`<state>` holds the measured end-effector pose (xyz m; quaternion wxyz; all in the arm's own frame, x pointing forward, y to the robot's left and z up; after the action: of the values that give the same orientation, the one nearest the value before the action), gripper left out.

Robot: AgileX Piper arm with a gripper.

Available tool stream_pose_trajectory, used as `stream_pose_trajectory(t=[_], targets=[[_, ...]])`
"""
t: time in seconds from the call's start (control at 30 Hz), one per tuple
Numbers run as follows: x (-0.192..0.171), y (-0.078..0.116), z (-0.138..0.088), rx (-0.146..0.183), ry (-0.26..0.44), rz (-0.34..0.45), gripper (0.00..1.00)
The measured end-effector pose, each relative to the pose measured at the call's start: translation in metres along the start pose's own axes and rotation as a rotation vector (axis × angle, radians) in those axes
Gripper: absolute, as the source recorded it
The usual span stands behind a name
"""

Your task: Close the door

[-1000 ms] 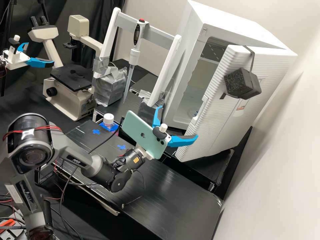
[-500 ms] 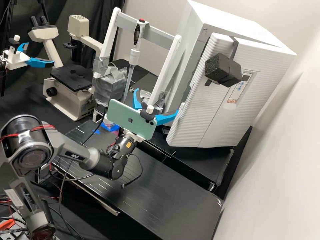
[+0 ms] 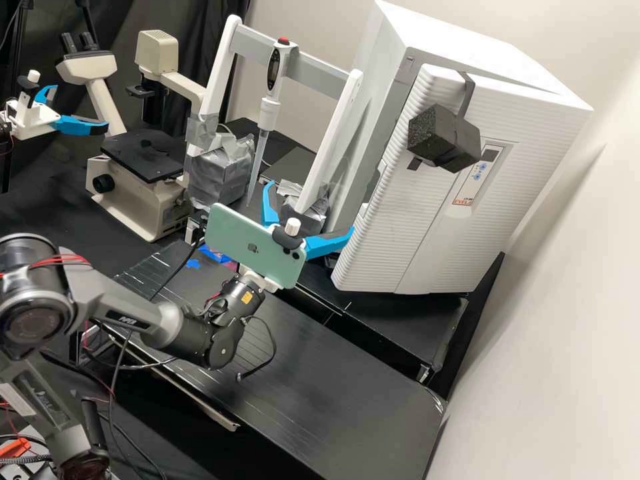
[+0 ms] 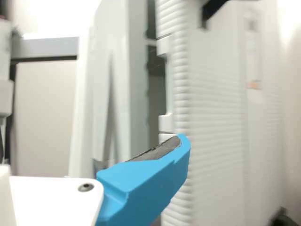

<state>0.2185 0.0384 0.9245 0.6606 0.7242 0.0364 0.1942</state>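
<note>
In the high view my gripper (image 3: 309, 210) is open, its blue fingers spread, just left of the white ribbed door (image 3: 407, 220). One fingertip is close to the door's free edge; whether they touch, I cannot tell. The door hangs slightly ajar on the white cabinet (image 3: 467, 40), with a dark block (image 3: 443, 140) strapped to its front. In the wrist view a blue finger of the gripper (image 4: 146, 181) overlaps the edge of the door (image 4: 216, 127), and a dark gap lies between door and cabinet frame (image 4: 136, 84).
A pipette (image 3: 269, 100) hangs on a white stand (image 3: 333, 140) beside the cabinet. Further left are a microscope (image 3: 143, 190) and another arm's blue gripper (image 3: 73, 123). A green phone (image 3: 250, 243) is mounted on my wrist, above the black bench (image 3: 347, 407).
The door has swung from wide open to slightly ajar, hiding most of the cabinet's inside. My gripper has moved left and toward the back with it, then lately a little further left.
</note>
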Motion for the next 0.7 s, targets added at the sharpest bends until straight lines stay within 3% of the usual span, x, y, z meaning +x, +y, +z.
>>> stream_pose_trajectory(t=[0.23,0.53,0.7], targets=[[-0.017,0.013,0.004,-0.017,-0.053,0.067,1.00],[0.021,0.006,0.038,0.044,-0.080,-0.001,1.00],[0.038,0.006,0.049,0.040,-0.080,0.002,1.00]])
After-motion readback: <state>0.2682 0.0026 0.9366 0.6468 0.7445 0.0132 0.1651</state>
